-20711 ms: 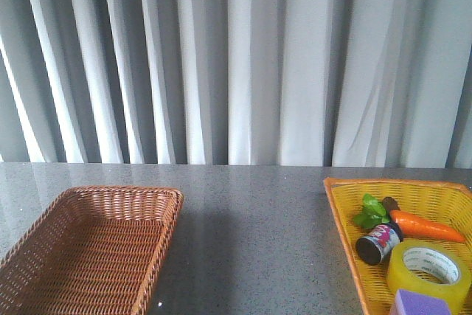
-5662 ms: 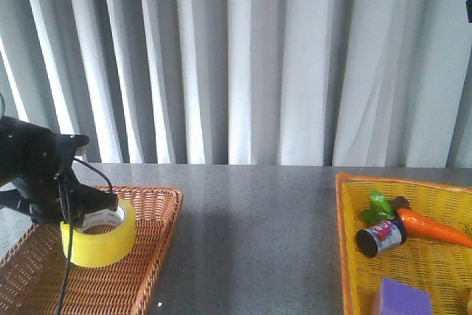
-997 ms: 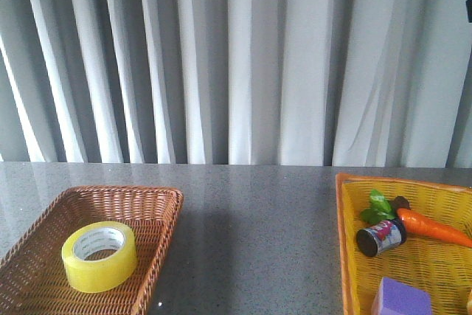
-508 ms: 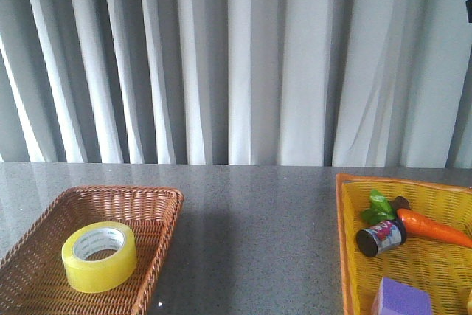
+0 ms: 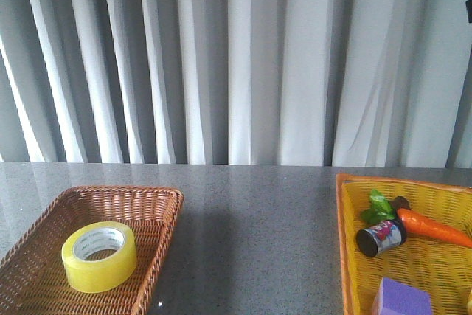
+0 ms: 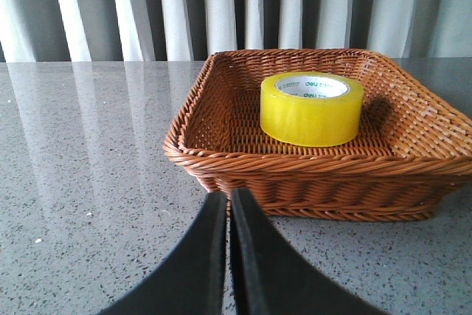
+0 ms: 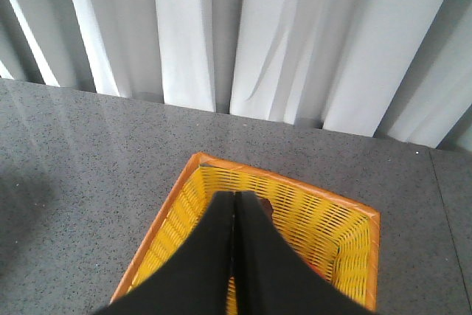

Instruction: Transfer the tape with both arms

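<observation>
Near the counter's left edge, the tape (image 5: 99,256) lies flat in the brown wicker basket (image 5: 151,201); both grippers, left (image 6: 227,198) and right (image 7: 234,198), are clenched empty.

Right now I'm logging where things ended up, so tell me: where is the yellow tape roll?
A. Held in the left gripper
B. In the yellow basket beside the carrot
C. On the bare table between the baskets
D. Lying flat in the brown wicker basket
D: the tape lies flat inside the brown wicker basket, with the left gripper shut and clear of it.

left gripper (image 6: 227,201) fingers pressed together, empty, right gripper (image 7: 234,201) likewise closed, empty
</observation>
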{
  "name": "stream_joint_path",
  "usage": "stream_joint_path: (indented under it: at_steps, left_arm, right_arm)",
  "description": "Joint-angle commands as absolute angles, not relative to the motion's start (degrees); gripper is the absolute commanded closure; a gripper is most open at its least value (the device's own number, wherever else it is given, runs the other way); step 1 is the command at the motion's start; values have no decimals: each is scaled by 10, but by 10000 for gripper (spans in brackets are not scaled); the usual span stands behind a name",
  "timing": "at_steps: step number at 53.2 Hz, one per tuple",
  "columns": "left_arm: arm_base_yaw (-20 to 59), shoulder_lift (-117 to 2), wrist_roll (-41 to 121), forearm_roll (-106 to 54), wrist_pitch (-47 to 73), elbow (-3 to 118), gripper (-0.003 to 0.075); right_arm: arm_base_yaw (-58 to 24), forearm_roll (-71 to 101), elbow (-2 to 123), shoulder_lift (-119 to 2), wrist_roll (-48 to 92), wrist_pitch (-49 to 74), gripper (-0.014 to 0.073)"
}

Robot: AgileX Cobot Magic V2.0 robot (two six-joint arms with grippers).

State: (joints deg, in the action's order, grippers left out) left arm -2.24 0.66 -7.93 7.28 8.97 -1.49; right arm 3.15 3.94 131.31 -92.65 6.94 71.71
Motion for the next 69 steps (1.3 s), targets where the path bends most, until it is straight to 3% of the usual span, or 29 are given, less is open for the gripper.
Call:
stream_joint_path:
  at_steps: [1,50,57,69]
  left_arm:
    - [-22,16,-80,68,41,-2,727]
    - [-22,16,-80,68,41,-2,727]
    - [-22,16,-80,68,41,-2,727]
    - [-22,16,-80,68,41,-2,727]
  right_arm:
    - [33,38,1326,-908,75,680,602]
    - [34,14,1318,-896,75,635,602]
    - [34,28,1202,-852,74,535,602]
    - [34,39,888,-686,74,308,602]
